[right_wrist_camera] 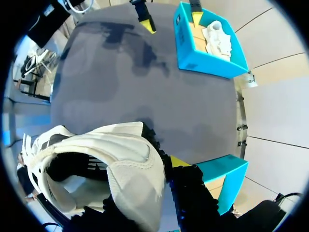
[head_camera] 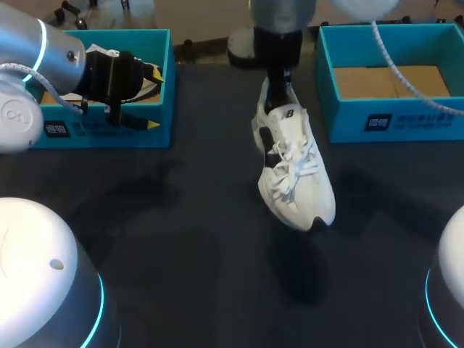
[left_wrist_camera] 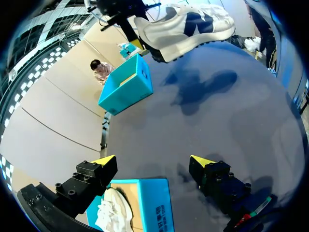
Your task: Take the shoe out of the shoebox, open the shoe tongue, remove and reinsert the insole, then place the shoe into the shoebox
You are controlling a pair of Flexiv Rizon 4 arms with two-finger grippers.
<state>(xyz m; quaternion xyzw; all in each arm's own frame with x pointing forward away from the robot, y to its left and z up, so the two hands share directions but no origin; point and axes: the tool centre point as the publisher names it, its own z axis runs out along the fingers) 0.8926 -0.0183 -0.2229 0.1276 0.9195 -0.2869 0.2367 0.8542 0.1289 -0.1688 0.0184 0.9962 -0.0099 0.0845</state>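
Observation:
A white shoe with dark trim hangs above the middle of the table, toe toward me. My right gripper is shut on its heel collar. In the right wrist view the shoe fills the space at my right gripper; one yellow fingertip lies outside the heel and the other is hidden inside the shoe. My left gripper stands open over the near wall of the left shoebox. In the left wrist view a second white shoe lies in that box under the left gripper.
An empty blue shoebox with a cardboard floor stands at the back right, also seen as the far box in the left wrist view. The dark table spreads open in front of both boxes.

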